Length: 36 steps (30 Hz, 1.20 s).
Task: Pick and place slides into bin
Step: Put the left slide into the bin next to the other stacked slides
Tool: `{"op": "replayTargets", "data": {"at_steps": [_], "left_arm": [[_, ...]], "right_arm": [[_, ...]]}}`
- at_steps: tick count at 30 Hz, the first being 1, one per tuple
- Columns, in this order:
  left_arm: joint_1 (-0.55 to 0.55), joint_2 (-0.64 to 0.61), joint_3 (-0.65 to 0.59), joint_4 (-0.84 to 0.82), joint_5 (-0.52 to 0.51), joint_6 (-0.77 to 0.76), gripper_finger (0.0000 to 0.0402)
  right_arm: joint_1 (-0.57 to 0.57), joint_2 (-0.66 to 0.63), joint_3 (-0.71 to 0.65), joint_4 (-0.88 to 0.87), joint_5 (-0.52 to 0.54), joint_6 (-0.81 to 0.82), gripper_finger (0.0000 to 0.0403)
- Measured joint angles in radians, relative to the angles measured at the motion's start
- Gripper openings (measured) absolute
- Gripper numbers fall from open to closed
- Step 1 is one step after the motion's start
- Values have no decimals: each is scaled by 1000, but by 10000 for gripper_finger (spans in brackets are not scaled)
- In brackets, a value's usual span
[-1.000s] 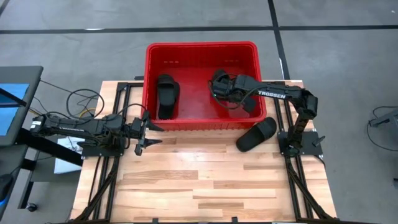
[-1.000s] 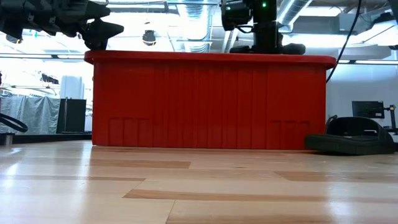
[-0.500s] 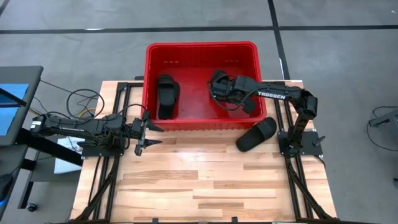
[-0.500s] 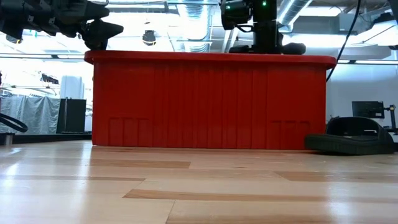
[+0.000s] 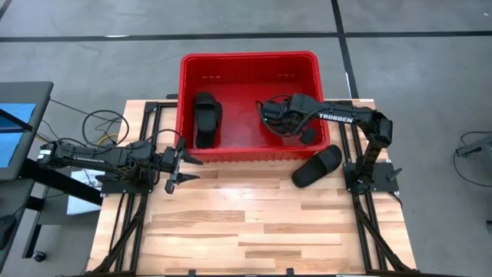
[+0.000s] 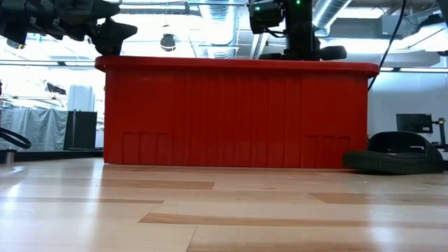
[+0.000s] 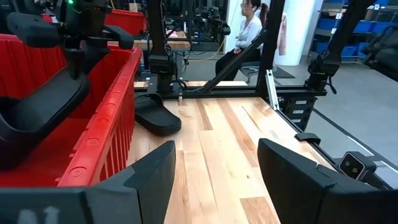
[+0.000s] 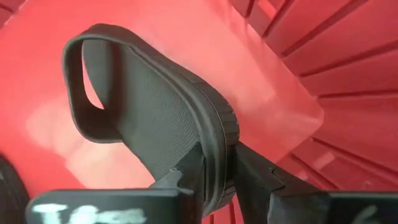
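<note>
Since one second ago: right gripper (image 5: 270,117) shifted slightly over the bin (image 5: 247,57), carried slide (image 8: 155,134) reoriented.
Risk: grip is only on the sole's edge; slide may twist loose early or land across its neighbour.
Right gripper: fingers narrowly parted, pinching the sole.
Left gripper (image 5: 183,166): jaws wide, nothing held, near the bin's left corner.
Other slides: one in bin (image 5: 206,117); one on table (image 5: 317,167), right.

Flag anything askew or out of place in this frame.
Nothing looks damaged or spilled. The right tool holds a slide by its sole edge, tilted, over the red bin. One slide lies on the table outside the bin's front wall.
</note>
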Motion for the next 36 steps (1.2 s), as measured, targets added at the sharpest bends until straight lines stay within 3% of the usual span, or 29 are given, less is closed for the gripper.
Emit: {"op": "replayTargets", "data": {"at_steps": [27,36], "left_arm": [[0,0,0,0,13,-1,219],[0,0,0,-1,13,-1,219]], "right_arm": [[-1,-1,0,8,-8,-38,68],[-2,-2,0,17,-7,-56,120]]}}
